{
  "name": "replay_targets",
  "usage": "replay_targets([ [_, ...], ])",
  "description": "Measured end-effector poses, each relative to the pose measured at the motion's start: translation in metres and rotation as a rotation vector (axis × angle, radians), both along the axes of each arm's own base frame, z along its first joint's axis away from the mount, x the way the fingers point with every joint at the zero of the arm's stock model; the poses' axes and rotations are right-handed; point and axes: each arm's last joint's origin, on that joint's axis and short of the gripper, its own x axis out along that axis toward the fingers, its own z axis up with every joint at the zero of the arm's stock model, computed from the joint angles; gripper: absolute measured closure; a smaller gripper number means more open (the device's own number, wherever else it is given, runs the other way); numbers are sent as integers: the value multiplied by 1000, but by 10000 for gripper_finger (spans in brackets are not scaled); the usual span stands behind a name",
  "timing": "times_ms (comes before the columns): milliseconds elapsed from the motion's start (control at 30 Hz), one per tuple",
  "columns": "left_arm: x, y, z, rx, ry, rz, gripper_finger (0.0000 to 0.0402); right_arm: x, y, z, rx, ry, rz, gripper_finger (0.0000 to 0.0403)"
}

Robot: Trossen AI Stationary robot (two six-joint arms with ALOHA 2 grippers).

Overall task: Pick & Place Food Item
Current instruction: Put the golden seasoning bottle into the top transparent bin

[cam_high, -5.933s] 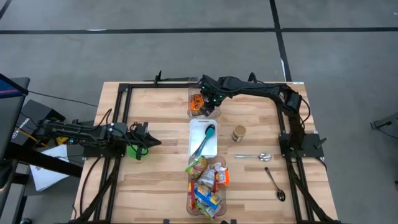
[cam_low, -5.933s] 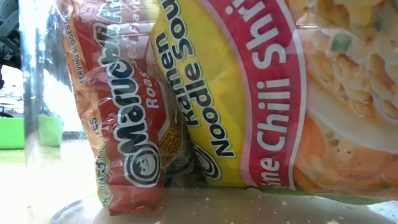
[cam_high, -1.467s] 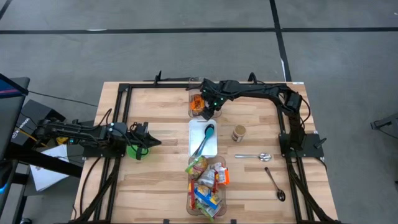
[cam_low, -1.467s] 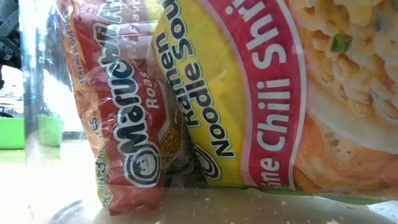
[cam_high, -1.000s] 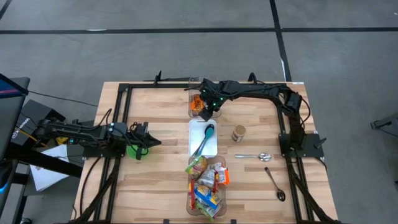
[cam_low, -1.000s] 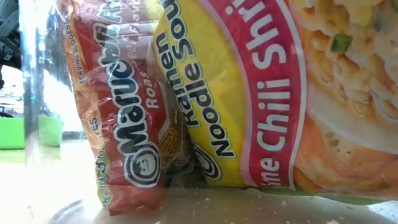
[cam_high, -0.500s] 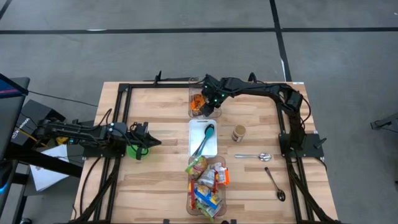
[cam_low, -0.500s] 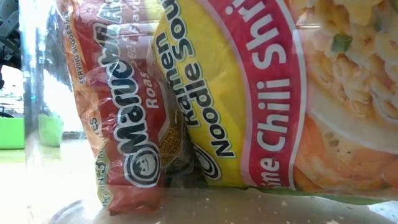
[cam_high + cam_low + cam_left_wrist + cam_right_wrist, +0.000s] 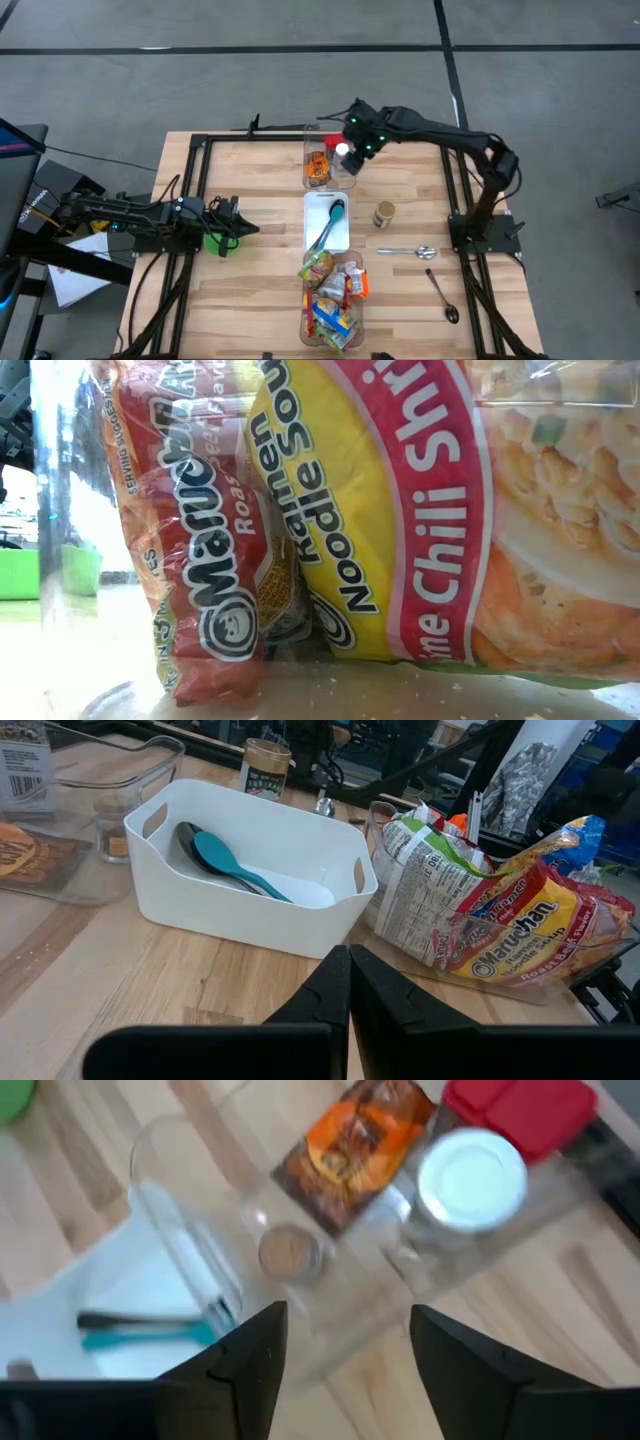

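Two claws: right claw empty and wide above clear bin; left claw closed.

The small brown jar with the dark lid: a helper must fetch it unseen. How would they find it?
On the wooden table, find the white rectangular bin at the centre. The small brown jar stands alone on bare wood beside it, toward the right arm's base, unlike the items in containers.

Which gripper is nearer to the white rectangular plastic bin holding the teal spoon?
The right gripper is nearer, hovering just past the far end of the white bin. The left gripper waits farther away, out to the bin's left side.
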Motion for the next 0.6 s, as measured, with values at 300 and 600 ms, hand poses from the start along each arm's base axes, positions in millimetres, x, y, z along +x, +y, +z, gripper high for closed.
replay_targets([
  [300,0,0,0,0,0,0,402,-43,51,52,-17,65,89,145],
  [600,0,0,0,0,0,0,402,-81,103,43,14,153,85,99],
])
